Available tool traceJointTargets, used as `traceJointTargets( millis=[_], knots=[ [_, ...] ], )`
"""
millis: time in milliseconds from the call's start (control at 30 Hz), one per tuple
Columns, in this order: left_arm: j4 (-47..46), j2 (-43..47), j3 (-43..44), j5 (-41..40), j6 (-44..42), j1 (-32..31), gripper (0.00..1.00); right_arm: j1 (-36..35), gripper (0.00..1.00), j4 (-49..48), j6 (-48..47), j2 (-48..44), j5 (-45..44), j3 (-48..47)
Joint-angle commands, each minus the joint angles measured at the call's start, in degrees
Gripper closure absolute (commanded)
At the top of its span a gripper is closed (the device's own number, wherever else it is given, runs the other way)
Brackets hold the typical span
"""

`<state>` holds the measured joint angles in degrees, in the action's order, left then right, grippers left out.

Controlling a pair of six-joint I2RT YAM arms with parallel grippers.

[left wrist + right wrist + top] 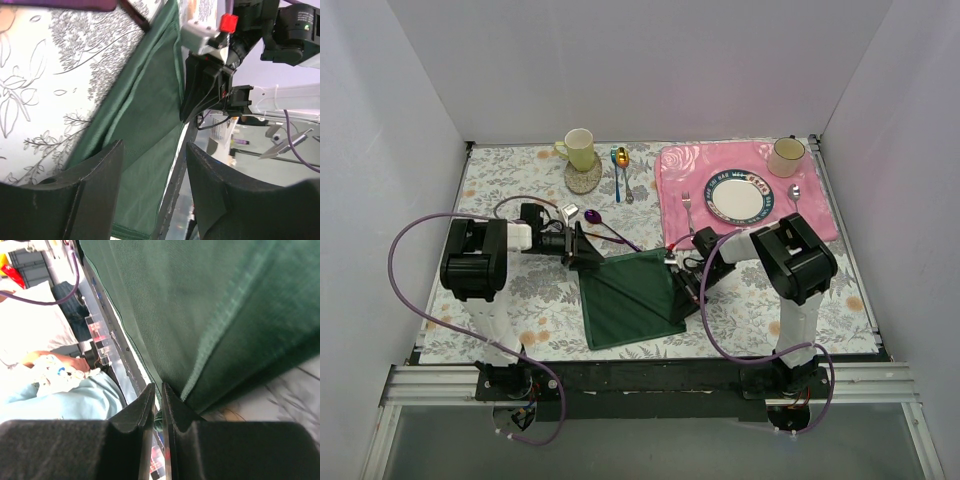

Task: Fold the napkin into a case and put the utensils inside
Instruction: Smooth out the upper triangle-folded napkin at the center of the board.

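napkin [632,300]: dark green, folded, middle of frame, nearly square, top edge climbing to the right | purple spoon [610,228]: just above it, bowl upper left, handle slanting down-right | right gripper [156,390]: pinched tight on napkin's right edge | left gripper [155,150]: half open, holding nothing, at napkin's upper-left corner

Napkin [200,300] edge — pinched out of sight inside right gripper [159,394].

Green napkin [632,298] lies folded on the table [520,190], L gripper [588,247] at its top-left corner, R gripper [682,268] at its right edge, purple spoon [610,228] just behind.
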<state>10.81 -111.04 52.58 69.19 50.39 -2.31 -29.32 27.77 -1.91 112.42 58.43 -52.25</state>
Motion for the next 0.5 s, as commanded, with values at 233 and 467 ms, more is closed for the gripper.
traceJointTargets(
  millis=[233,467],
  knots=[
    [12.56,11.38,5.43,-8.79,-12.67,0.55,0.5,-6.72,0.75,2.7,-5.54,-5.45,-3.42,-3.19],
    [19.07,11.2,7.45,-16.45,-20.41,-2.7,0.59,-6.28,0.72,8.09,-8.46,-9.41,-5.6,-14.1]
  ],
)
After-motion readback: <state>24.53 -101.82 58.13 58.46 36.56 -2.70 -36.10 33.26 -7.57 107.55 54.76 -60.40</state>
